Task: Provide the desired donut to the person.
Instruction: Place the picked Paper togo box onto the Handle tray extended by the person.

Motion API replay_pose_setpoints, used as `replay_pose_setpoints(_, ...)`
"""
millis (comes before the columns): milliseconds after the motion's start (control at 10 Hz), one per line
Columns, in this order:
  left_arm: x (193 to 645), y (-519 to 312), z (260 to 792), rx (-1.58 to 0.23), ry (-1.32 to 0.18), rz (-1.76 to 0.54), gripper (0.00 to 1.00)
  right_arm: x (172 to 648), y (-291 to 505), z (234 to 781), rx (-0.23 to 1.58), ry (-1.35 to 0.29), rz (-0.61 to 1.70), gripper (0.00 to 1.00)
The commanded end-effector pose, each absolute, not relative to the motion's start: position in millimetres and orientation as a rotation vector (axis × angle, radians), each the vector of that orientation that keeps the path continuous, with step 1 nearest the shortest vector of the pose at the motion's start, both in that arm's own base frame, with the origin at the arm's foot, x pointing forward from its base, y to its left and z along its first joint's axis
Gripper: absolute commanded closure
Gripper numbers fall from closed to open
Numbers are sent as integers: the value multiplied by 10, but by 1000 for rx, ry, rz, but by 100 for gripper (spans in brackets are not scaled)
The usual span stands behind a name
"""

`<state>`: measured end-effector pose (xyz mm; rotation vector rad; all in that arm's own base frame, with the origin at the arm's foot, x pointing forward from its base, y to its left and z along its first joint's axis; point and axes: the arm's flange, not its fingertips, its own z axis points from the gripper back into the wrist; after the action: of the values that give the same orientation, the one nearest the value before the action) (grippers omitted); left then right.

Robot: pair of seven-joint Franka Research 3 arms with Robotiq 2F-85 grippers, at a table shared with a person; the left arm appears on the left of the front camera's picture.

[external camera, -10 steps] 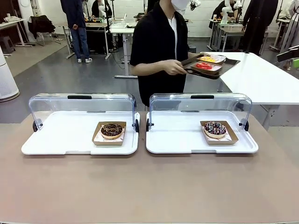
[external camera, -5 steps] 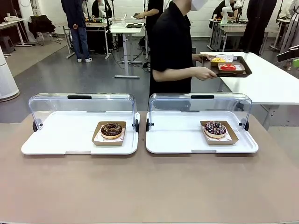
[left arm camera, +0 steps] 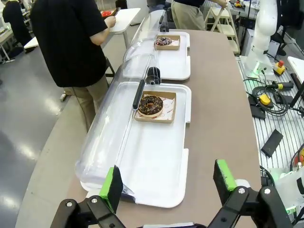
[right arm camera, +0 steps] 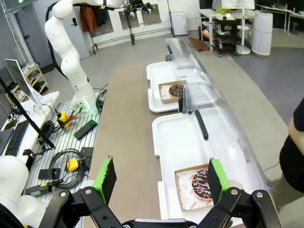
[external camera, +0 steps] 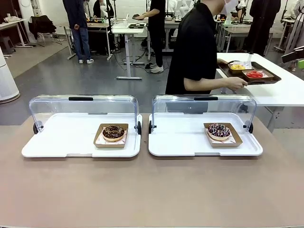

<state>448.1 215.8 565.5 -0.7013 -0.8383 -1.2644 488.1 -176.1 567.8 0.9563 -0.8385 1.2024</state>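
Beyond the far right of the table (external camera: 152,199), the person (external camera: 197,52) holds a dark brown tray (external camera: 251,74) and faces right. Nearer, 2 white trays with raised clear lids each carry 1 donut: chocolate donut (external camera: 113,132) left, sprinkled donut (external camera: 219,130) right. Left gripper (left arm camera: 167,183) and right gripper (right arm camera: 159,179) stand wide, holding nothing.

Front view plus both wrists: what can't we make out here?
- Food on the person's tray, front view: too small to identify.
- Person's body, right wrist view: cut off by the right edge.
- Right donut's topping, left wrist view: too small to tell.
- Person's other hand, front view: hidden behind the body.
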Motion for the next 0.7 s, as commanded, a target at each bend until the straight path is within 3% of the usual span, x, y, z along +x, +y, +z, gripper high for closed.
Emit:
replay_pose_setpoints(0,4462,2158,5672,-702,-841,-1266,0,4878,-1757,5667,959,-839,1203,0)
replay_pose_setpoints(600,4462,2158,5672,-702,-841,-1266,0,4878,-1757,5667,959,-839,1203,0)
